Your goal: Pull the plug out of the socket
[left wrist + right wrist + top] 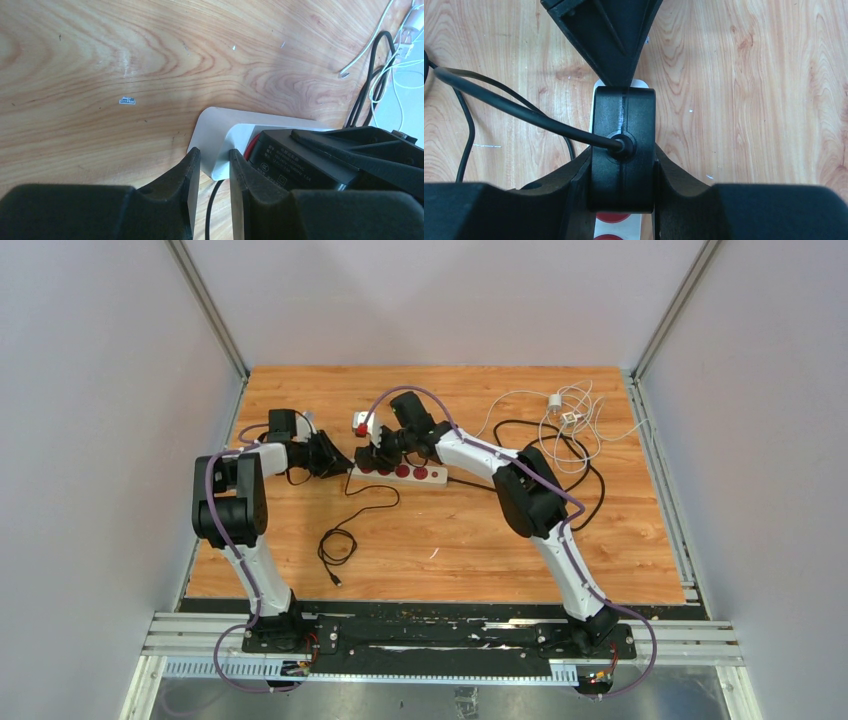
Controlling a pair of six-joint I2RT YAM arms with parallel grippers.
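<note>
The socket, a long white strip with red outlets, lies across the middle of the table. A black plug with a thin black cable sits over its leftmost outlet. My right gripper is shut on this plug from above, one finger on each side. Red outlets show just below it. My left gripper is at the strip's left end. Its fingers are closed on the white end of the socket, next to the plug.
The plug's thin black cable coils on the table in front of the strip. A thicker black cable loops at the right. White cables and a small white charger lie at the back right. Grey walls stand on three sides.
</note>
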